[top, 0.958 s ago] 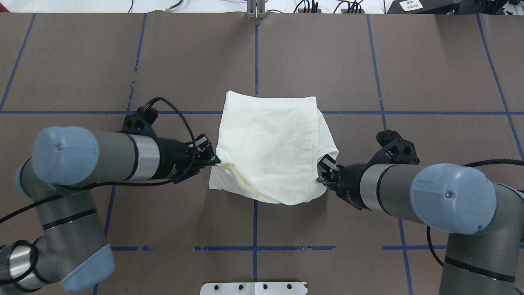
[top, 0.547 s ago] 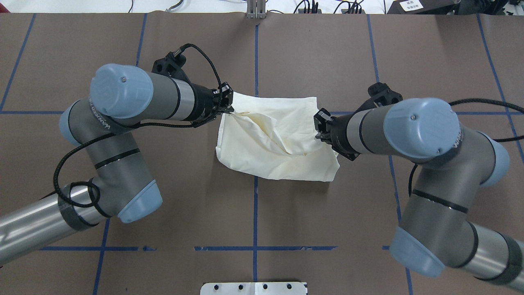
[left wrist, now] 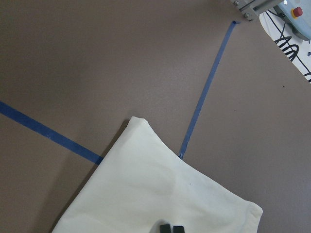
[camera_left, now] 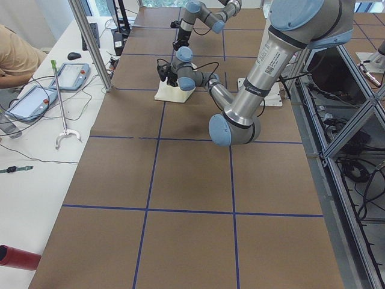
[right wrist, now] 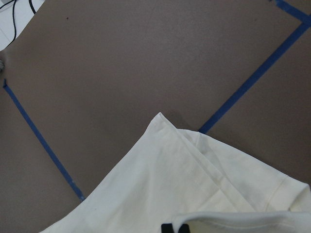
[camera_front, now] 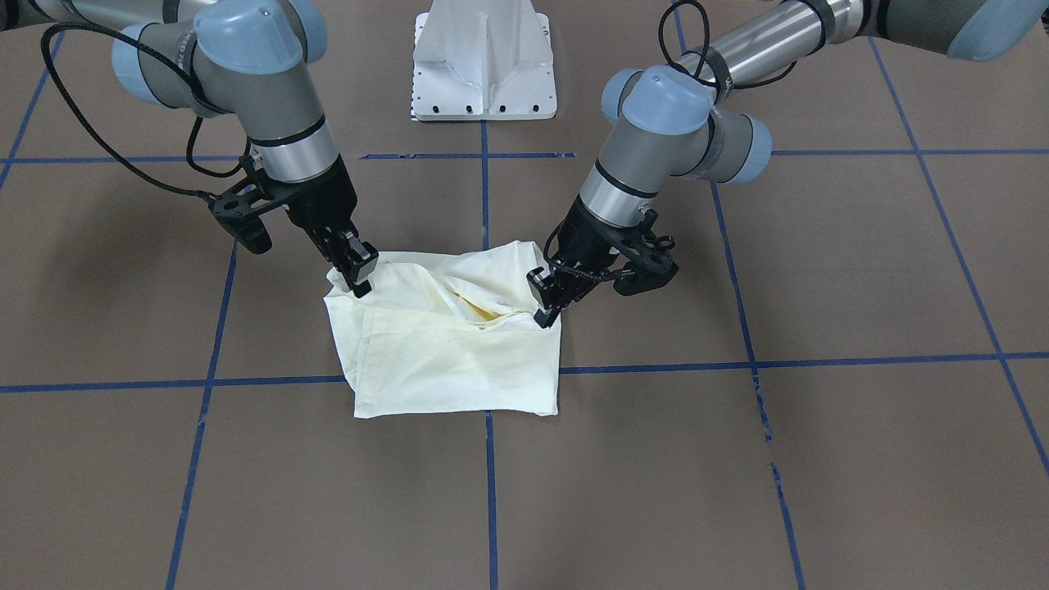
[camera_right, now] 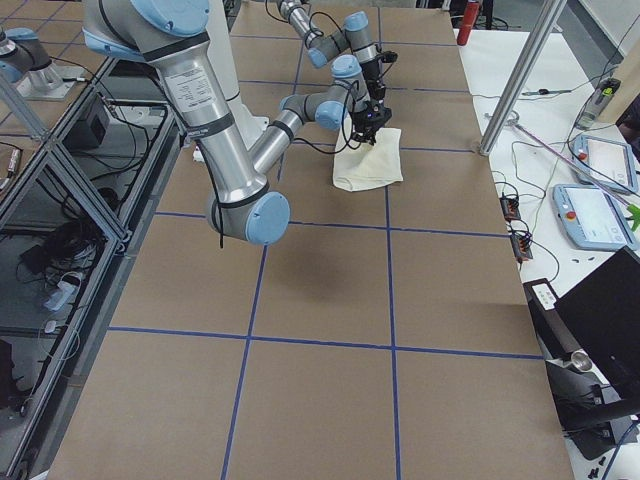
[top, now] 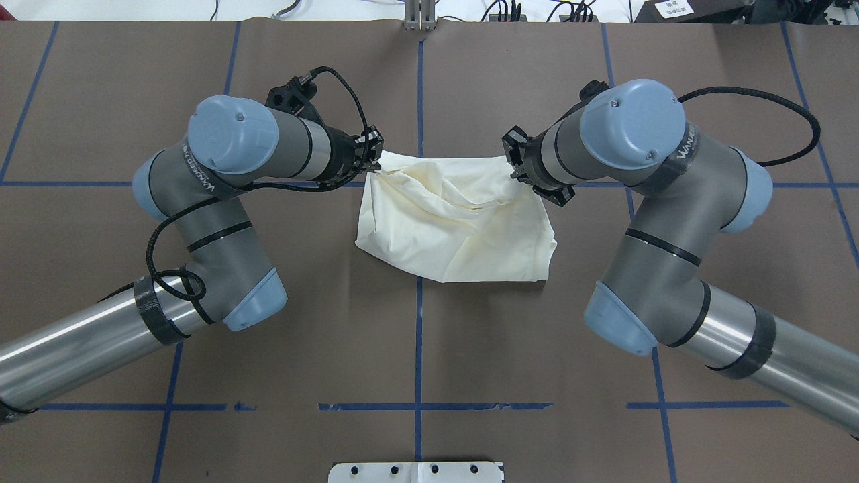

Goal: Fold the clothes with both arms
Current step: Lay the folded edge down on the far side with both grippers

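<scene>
Cream cloth is pinched tight in both claws: our left claw (top: 374, 163) and right claw (top: 515, 161) each grip a near corner of the shirt (top: 456, 228) (half folded, lying mid-way across the surface (top: 537, 349)). If one lets go early, we'd expect the wrinkled top layer to bunch.

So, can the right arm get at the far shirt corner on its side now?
Likely yes: that corner lies just ahead of the right claw, nothing between. But the claw looks shut on a lifted fold of the shirt and must release first.

Brown table (top: 302, 302) — blue tape grid (top: 418, 322)
</scene>
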### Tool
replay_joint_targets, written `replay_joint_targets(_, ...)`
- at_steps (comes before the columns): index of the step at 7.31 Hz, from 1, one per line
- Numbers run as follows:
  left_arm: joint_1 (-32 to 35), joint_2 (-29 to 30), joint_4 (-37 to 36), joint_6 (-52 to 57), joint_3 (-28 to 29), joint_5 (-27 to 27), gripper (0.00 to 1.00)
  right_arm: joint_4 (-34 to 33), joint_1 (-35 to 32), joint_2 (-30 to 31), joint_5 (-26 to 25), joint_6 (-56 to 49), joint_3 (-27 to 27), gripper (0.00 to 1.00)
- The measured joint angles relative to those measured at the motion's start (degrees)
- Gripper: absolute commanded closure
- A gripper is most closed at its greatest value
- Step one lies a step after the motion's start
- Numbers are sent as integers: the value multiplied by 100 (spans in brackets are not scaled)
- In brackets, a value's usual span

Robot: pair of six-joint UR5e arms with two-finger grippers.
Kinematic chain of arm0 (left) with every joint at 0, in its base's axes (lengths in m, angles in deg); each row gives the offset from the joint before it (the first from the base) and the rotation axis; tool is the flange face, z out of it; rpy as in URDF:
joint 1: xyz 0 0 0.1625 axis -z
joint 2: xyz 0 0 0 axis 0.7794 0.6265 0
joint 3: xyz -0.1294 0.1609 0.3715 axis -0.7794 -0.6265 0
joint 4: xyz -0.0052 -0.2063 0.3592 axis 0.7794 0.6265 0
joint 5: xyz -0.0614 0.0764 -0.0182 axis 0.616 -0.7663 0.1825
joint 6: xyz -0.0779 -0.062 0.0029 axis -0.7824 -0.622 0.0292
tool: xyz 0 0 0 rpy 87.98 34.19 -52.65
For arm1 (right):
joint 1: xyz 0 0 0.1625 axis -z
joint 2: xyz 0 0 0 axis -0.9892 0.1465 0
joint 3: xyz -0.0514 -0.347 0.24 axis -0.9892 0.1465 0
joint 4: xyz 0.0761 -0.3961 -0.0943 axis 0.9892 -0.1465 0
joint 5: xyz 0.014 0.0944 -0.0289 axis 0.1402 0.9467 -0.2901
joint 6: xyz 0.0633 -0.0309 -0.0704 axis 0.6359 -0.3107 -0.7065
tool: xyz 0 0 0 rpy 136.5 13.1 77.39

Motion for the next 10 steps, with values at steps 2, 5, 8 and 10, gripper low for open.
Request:
replay_joint_targets(2,-2,80,172,56,251,-13,100,494,-110,-191,59,-21,656,100)
replay_joint_targets(5,6,150,585,226,673,-135,100,659,-230,-515,154,-69,1326,100)
replay_joint_targets(8,398,144,1156,612,997,-48,64,1167,-307,-648,319,-131,1944,100)
replay_joint_targets(10,612,-238,1529,903,844,387,94,1305,-371,-655,410,-139,2060,100)
